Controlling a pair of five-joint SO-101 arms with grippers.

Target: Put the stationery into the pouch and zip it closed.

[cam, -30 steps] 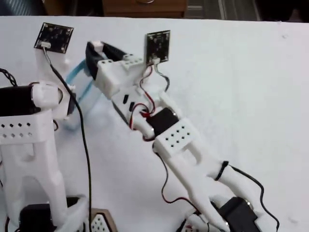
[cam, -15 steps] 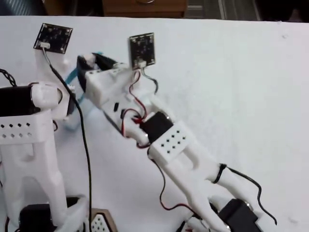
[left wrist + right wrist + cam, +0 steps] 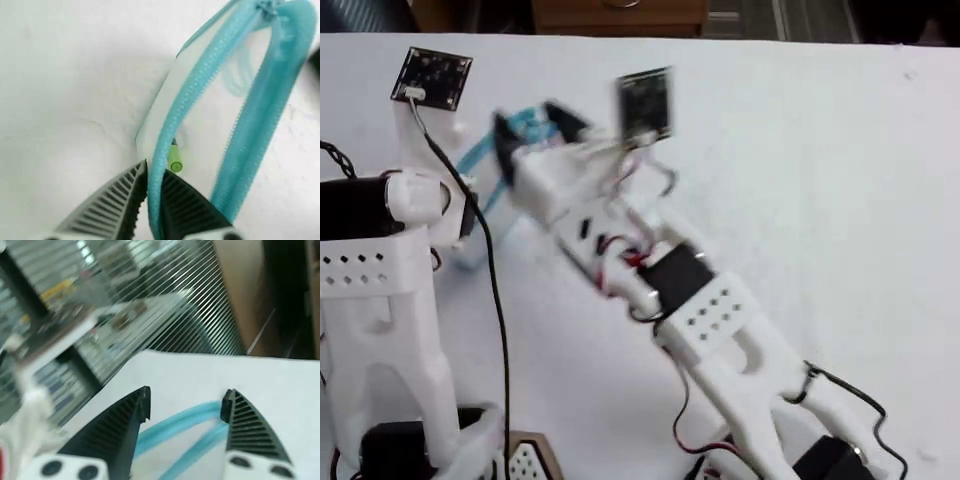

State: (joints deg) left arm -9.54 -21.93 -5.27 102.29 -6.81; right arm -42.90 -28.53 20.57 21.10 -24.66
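The pouch (image 3: 200, 85) is clear plastic with a light blue zipper, and its mouth gapes open on the white table. My left gripper (image 3: 154, 176) is shut on one zipper edge near the pouch's end. A green pen tip (image 3: 175, 164) pokes out just inside, beside the fingers. My right gripper (image 3: 186, 401) is open and hovers over the blue zipper strips (image 3: 182, 422), which run between its fingertips. In the high view the right gripper (image 3: 532, 125) sits at the far end of the pouch (image 3: 478, 152), and the left arm covers the near end.
The white left arm (image 3: 380, 300) stands at the left edge and the right arm (image 3: 700, 310) slants across the middle. Bare white table (image 3: 820, 150) stretches to the right. A wooden cabinet (image 3: 620, 15) lies beyond the far edge.
The right arm swung left toward the pouch, then drew back a little to the right. Blue zipper now shows between its fingers. The left arm has kept still.
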